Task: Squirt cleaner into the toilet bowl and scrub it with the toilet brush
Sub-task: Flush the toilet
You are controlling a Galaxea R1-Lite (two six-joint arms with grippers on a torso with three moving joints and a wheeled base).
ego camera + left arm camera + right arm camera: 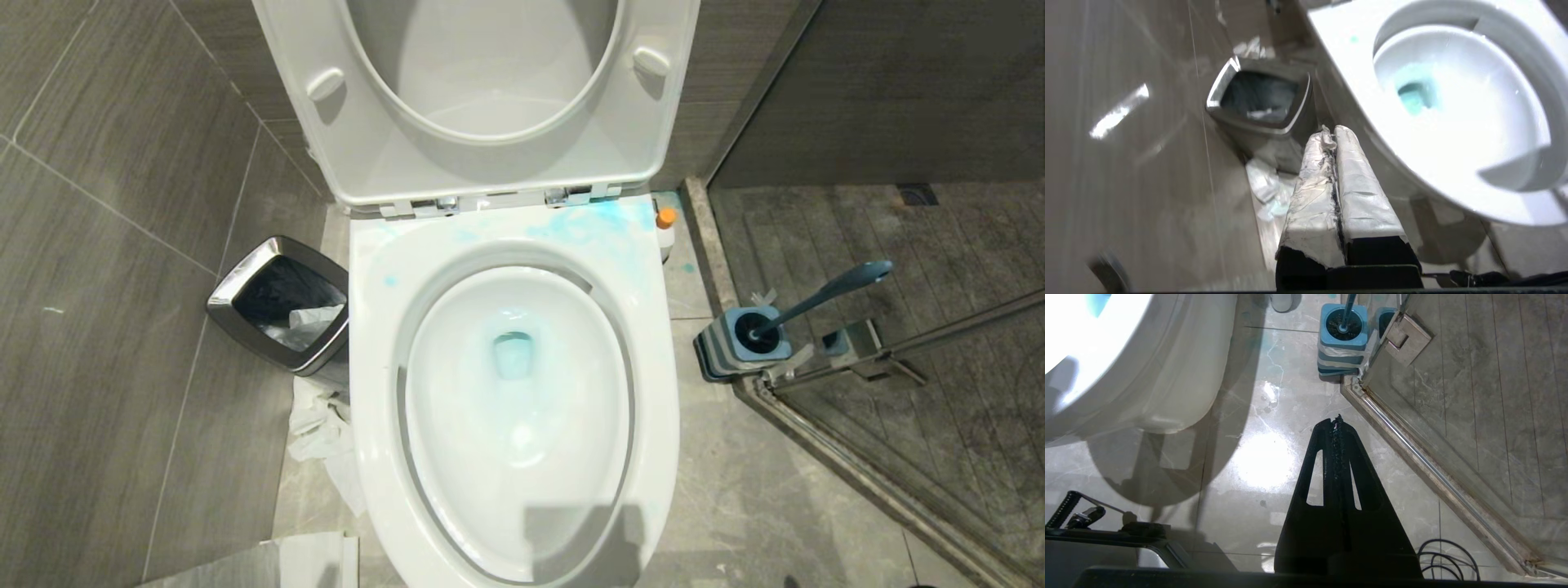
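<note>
The white toilet bowl (371, 343) stands in the middle of the head view with its seat and lid raised. Pale blue cleaner (588, 224) is smeared on the back of the rim and tints the water at the drain (513, 355). The toilet brush (824, 294) stands in its blue-grey stand (739, 347) on the floor to the right. My left gripper (1333, 130), its fingers wrapped in white tape, is shut and empty, held up high, short of the bowl. My right gripper (1336, 420) is shut and empty above the floor, short of the brush (1345, 318).
A chrome-rimmed waste bin (245, 302) sits left of the toilet, with crumpled tissue (322, 425) on the floor by it. A small white bottle with an orange cap (666, 233) stands behind the bowl's right side. The glass shower door and its metal sill (857, 457) close off the right.
</note>
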